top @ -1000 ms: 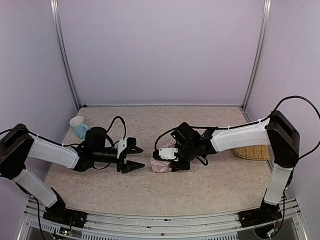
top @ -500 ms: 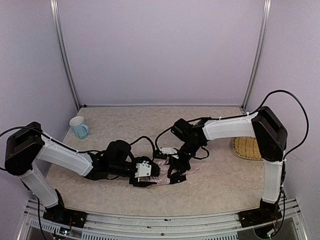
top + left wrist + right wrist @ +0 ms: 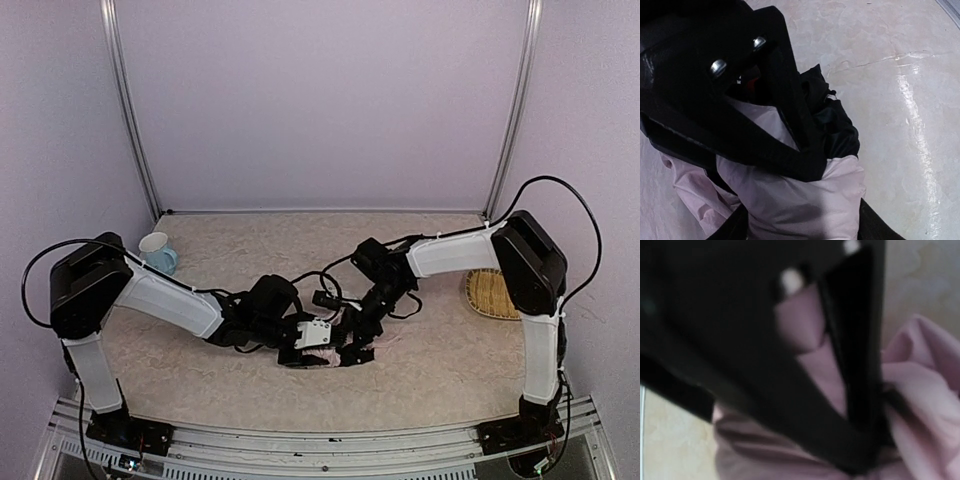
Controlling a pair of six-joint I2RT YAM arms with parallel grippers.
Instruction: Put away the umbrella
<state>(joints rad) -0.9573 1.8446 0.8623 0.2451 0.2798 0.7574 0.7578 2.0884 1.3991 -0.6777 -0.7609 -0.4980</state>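
Pink umbrella (image 3: 805, 205) crumpled on the surface (image 3: 440, 375), near the front middle. Between the fingers of left pincer (image 3: 810, 167) and right pincer (image 3: 860, 457), left one still closing on cloth. Might rip or slip loose if tugged opposite ways.

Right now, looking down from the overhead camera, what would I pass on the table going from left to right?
Pale blue mug → pink umbrella → woven straw mat
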